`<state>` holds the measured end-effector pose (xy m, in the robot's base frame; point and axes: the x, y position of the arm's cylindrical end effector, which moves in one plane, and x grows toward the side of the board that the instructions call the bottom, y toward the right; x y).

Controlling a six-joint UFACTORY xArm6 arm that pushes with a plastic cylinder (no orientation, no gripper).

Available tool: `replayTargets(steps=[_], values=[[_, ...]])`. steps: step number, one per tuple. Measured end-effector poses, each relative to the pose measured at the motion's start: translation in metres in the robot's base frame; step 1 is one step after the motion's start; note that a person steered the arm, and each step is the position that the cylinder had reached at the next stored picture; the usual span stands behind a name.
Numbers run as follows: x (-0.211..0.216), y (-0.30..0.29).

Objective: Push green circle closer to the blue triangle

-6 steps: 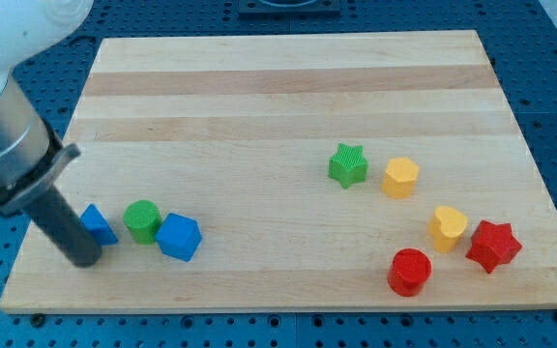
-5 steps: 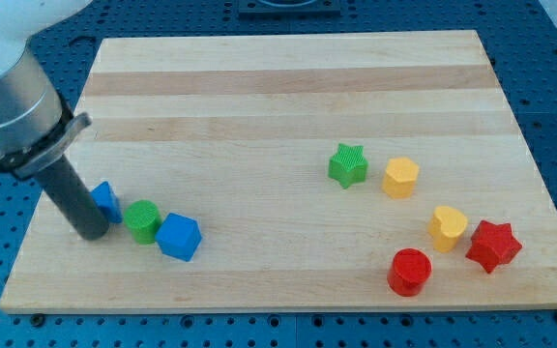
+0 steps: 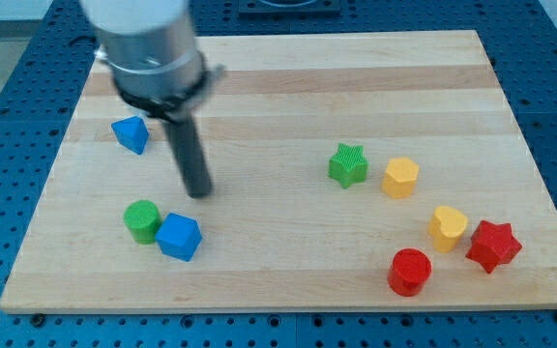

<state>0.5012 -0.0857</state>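
The green circle (image 3: pixel 142 220) sits near the board's lower left, touching the blue cube (image 3: pixel 179 237) on its right. The blue triangle (image 3: pixel 131 133) lies apart from it, higher up near the board's left edge. My tip (image 3: pixel 198 192) sweeps just over the board above and to the right of the green circle, just above the blue cube, touching no block. The rod rises from the tip toward the view's top.
A green star (image 3: pixel 347 165) and a yellow hexagon (image 3: pixel 400 178) sit right of centre. A yellow heart (image 3: pixel 447 228), a red star (image 3: pixel 492 245) and a red cylinder (image 3: pixel 410 271) are grouped at the lower right. The wooden board (image 3: pixel 288 87) lies on a blue perforated table.
The blue triangle has moved up the board, away from the green circle. My tip has swung from the board's lower left edge up and right to above the blue cube.
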Motion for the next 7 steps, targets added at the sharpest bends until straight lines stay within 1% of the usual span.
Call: replayTargets(steps=[1, 2, 3, 5, 6, 7], values=[[0.038, 0.038], [0.078, -0.014], [0.064, -0.085], [-0.013, -0.096], [-0.010, -0.104], [0.003, -0.120]])
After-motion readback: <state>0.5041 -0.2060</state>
